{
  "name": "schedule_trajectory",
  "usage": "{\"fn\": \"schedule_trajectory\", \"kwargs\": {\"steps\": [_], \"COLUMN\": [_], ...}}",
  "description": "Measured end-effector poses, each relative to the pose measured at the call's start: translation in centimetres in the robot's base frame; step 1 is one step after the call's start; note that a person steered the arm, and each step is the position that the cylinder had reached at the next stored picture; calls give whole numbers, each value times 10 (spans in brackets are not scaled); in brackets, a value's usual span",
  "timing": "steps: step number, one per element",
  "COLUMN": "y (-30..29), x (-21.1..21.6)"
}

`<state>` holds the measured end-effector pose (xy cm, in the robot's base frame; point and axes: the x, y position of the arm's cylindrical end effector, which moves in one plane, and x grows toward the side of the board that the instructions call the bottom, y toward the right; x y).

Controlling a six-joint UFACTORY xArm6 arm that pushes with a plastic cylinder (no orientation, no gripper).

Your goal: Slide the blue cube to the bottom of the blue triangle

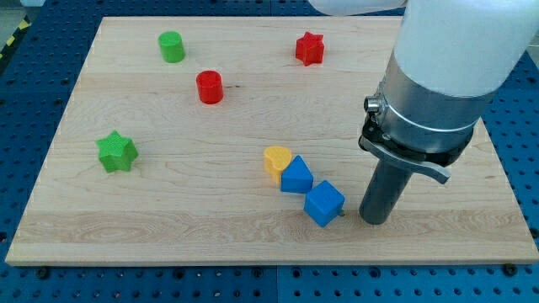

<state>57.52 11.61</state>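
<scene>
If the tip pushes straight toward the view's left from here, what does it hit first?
Most likely the blue cube, just left of my tip; the blue triangle lies beyond it, up-left. Depth is uncertain.

A white cylindrical arm [459, 42] ends in a silver collar [421, 105]. Below, a black clamp with one screw holds a dark straight rod [383, 189].

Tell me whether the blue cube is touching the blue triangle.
Touching. The camera view shows the blue cube with its upper-left corner against the blue triangle, no board showing between them.
</scene>
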Motion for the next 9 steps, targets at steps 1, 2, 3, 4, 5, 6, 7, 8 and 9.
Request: {"fn": "schedule_trajectory", "kwargs": {"steps": [1,2,3,4,5,6,7,8,9], "y": [-2,-16,-35,-54,-71,-83,-102,-105,-102], "x": [0,0,1,1,7,13,14,15,20]}}
